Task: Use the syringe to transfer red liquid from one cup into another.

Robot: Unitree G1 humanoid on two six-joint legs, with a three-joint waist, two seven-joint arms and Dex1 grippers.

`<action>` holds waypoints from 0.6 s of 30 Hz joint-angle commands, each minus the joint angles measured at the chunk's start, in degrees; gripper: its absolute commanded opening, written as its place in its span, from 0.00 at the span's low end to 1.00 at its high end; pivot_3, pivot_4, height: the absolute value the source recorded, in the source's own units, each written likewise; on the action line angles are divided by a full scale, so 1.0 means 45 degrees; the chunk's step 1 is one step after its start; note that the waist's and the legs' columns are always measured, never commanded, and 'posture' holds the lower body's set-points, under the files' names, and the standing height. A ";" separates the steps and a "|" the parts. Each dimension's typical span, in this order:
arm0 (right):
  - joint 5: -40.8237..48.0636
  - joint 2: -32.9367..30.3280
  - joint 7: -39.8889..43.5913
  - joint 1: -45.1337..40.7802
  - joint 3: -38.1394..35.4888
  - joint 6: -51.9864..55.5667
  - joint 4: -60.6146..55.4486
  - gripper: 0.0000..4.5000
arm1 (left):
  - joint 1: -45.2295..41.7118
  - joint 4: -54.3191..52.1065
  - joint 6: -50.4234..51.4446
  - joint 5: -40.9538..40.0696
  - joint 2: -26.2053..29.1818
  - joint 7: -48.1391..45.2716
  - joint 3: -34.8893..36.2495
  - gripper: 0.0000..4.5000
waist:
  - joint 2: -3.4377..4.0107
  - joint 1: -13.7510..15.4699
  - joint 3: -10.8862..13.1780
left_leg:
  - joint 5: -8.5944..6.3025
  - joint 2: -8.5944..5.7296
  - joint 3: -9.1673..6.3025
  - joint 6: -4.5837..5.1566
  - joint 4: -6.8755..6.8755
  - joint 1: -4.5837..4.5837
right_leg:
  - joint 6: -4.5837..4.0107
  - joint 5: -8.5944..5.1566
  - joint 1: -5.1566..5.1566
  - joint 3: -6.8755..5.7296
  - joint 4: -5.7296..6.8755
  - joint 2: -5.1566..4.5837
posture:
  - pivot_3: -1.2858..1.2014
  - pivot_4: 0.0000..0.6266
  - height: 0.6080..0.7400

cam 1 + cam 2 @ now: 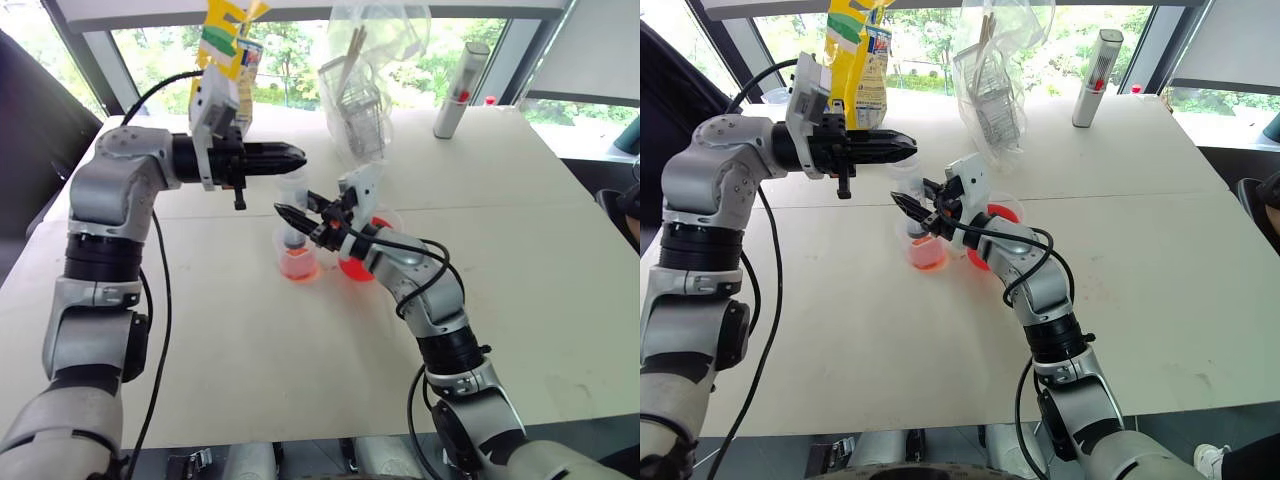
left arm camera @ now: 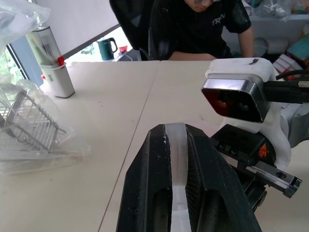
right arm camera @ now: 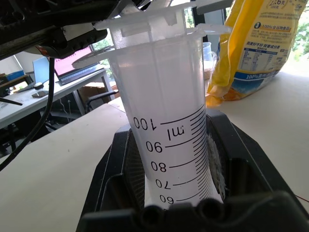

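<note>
Syringe [image 3: 166,130] stood upright over the small cup [image 1: 298,262], barrel pinched by the right gripper [image 1: 300,216], plunger directly above pinched by the left gripper [image 1: 297,156].

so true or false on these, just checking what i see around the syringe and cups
1. The right pincer is shut on the syringe barrel. True.
2. The left pincer is open, away from the syringe. False: it is shut at the syringe's top, with clear plastic between its fingers.
3. The syringe lies flat on the table. False: it stands upright, with its lower end in the small cup.
4. Both the small cup and the beaker hold red liquid. True.
5. The white-grey cylinder has tipped over. False: it stands upright at the far side of the table.
</note>
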 commanded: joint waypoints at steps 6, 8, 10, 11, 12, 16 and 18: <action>0.0723 0.0187 0.0142 -0.0725 -0.0580 -0.0457 -0.1495 0.31 | 0.0041 0.0523 0.0229 0.0268 0.0327 0.0215 -0.0101 0.71 | -0.0001 0.0003 -0.0001 | 0.0000 -0.0001 0.0000 0.0000 0.0001 -0.0003 | 0.0000 0.0000 0.0001 -0.0004 -0.0002 -0.0001 | 0.52 0.24 0.99; 0.0710 0.0214 0.0160 -0.0681 -0.0528 -0.0464 -0.1418 0.31 | -0.0066 0.0748 -0.0130 0.0421 0.0344 0.0375 0.0001 0.93 | -0.0001 0.0008 -0.0001 | 0.0000 -0.0001 0.0000 0.0000 0.0000 -0.0005 | 0.0000 0.0000 0.0000 -0.0004 -0.0004 -0.0001 | 0.52 0.24 0.99; 0.0647 0.0233 0.0171 -0.0597 -0.0455 -0.0519 -0.1298 0.31 | -0.0105 0.0937 -0.0298 0.0339 0.0570 0.0251 0.0257 0.99 | -0.0001 -0.0017 0.0000 | 0.0000 -0.0001 -0.0002 0.0000 0.0000 -0.0003 | 0.0000 0.0000 -0.0001 -0.0003 -0.0003 -0.0001 | 0.52 0.24 0.99; 0.0629 0.0244 0.0157 -0.0557 -0.0446 -0.0533 -0.1261 0.31 | -0.0078 0.0983 -0.0292 0.0333 0.0763 0.0129 0.0331 0.99 | -0.0001 -0.0021 0.0000 | 0.0000 0.0001 -0.0003 0.0000 -0.0002 -0.0004 | 0.0000 0.0000 -0.0007 -0.0002 -0.0003 0.0003 | 0.52 0.24 0.99; 0.0620 0.0251 0.0142 -0.0531 -0.0440 -0.0545 -0.1248 0.31 | -0.0048 0.0994 -0.0250 0.0319 0.0890 0.0035 0.0372 0.99 | -0.0001 -0.0015 -0.0001 | 0.0000 0.0002 -0.0005 0.0000 -0.0002 -0.0005 | 0.0000 0.0000 -0.0007 -0.0003 -0.0002 0.0004 | 0.52 0.24 0.99; 0.0607 0.0232 0.0091 -0.0465 -0.0488 -0.0588 -0.1175 0.31 | 0.0795 0.0448 -0.0121 0.0216 0.2066 -0.1089 0.0298 0.99 | 0.0000 -0.0069 0.0000 | 0.0000 0.0004 -0.0005 0.0001 -0.0014 0.0003 | -0.0001 0.0000 -0.0012 0.0008 -0.0002 0.0004 | 0.52 0.24 0.99; 0.0616 0.0212 0.0096 -0.0457 -0.0501 -0.0586 -0.1192 0.31 | 0.1153 0.0140 -0.0112 0.0191 0.2393 -0.1358 0.0181 0.99 | 0.0000 -0.0027 0.0000 | 0.0000 0.0005 -0.0008 0.0001 -0.0020 0.0008 | -0.0002 -0.0001 -0.0012 0.0010 -0.0002 0.0005 | 0.52 0.24 0.99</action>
